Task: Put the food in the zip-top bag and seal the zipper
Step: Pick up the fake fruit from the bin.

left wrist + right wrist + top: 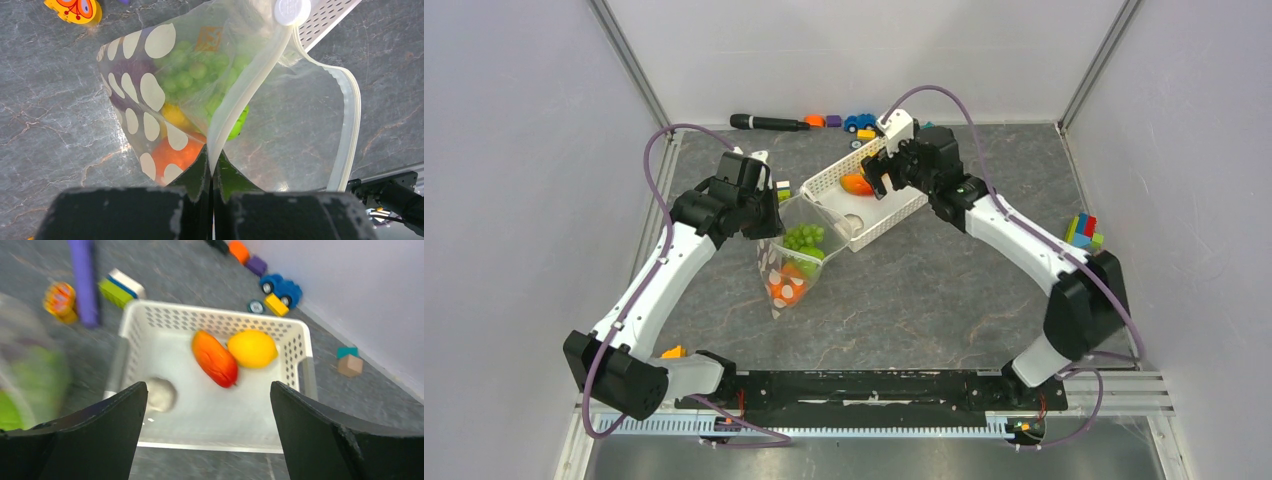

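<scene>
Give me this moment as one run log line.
left hand shut on zip-top bag rim | right hand open over white basket | basket: red-orange piece, yellow piece | zipper unsealed

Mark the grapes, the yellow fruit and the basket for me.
grapes (192, 75), left wrist view, middle of the bunch.
yellow fruit (252, 348), right wrist view, its middle.
basket (200, 320), right wrist view, far perforated wall.
</scene>
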Available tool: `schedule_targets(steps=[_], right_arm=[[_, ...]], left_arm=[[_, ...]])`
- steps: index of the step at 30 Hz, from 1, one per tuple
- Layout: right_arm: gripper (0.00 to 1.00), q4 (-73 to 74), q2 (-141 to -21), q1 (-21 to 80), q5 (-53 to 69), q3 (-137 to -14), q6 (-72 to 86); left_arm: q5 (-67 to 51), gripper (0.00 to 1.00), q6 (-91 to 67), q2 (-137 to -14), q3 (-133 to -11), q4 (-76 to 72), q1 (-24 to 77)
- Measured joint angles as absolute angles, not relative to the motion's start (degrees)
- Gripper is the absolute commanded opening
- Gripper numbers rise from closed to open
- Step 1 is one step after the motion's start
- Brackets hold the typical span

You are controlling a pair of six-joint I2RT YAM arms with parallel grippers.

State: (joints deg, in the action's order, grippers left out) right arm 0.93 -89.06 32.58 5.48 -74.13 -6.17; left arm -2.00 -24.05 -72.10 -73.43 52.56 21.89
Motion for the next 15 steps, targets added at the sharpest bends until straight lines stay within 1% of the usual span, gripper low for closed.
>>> schedule_targets(steps=[6, 10, 15], right_arm=[[0.98, 4.64, -102.8, 28.25, 7.07, -79.99, -14.92], [0.96, 6.5, -110.56, 25.69, 10.33, -83.74, -16.34], [0.96, 7.05, -117.67, 23.62, 14.81, -88.16, -16.1]], left_arm=[[-1.52, 0.02, -23.77, -72.1, -73.43, 52.56, 21.89], [-1.37, 0.02, -23.73, -72.14, -73.43, 52.56, 21.89], [-1.26, 0.02, -23.7, -72.84, -73.43, 52.56, 21.89]])
